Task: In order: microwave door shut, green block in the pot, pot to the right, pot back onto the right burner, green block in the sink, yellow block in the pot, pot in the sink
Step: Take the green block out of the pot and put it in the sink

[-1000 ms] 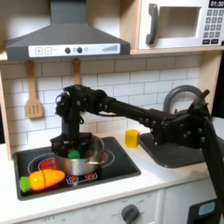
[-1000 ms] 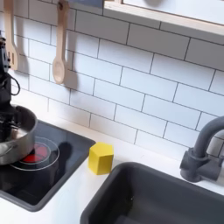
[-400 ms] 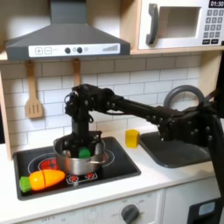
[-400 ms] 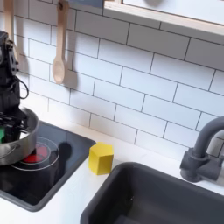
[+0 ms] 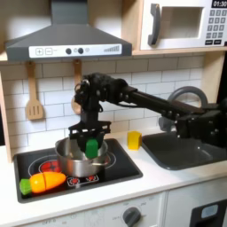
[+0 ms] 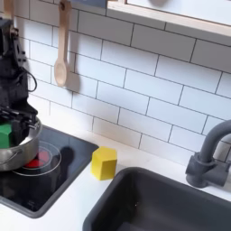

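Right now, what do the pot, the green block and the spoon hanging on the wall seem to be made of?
The pot looks like polished steel: its wall is shiny and mirrors the stove. The green block, held in the gripper above the pot, seems to be painted wood or plastic, with flat, even colour. The spoon looks like bare light wood, matte and tan.

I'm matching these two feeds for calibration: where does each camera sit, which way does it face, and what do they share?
First exterior view: in front of the toy kitchen, facing the tiled wall; shows part of the arm, gripper over the pot.
Second exterior view: close above the counter, angled at the sink and faucet; gripper at its left edge.
Shared: pot, green block, yellow block, sink.
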{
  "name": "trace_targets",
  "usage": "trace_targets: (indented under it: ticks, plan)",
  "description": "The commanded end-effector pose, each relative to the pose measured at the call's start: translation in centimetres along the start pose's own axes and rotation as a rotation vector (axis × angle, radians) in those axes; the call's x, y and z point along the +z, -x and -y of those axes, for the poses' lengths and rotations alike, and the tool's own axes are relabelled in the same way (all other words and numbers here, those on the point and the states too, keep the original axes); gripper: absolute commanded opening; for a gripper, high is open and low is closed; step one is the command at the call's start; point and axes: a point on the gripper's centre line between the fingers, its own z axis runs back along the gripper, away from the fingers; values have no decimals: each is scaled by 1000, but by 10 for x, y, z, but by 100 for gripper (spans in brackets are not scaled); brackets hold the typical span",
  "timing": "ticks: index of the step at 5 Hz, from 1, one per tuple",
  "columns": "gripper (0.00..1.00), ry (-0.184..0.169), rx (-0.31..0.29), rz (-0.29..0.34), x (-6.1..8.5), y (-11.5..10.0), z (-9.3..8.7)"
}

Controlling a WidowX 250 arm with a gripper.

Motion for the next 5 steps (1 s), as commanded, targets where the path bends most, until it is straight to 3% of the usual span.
trace_targets:
  ticks: [1, 2, 3, 5]
  plan:
    - [0, 4, -36, 33, 22, 7, 14]
    - [0, -4, -79, 64, 37, 2, 34]
    - [0, 14, -109, 58, 41, -1, 56]
    - [0, 85, -223, 62, 44, 10, 119]
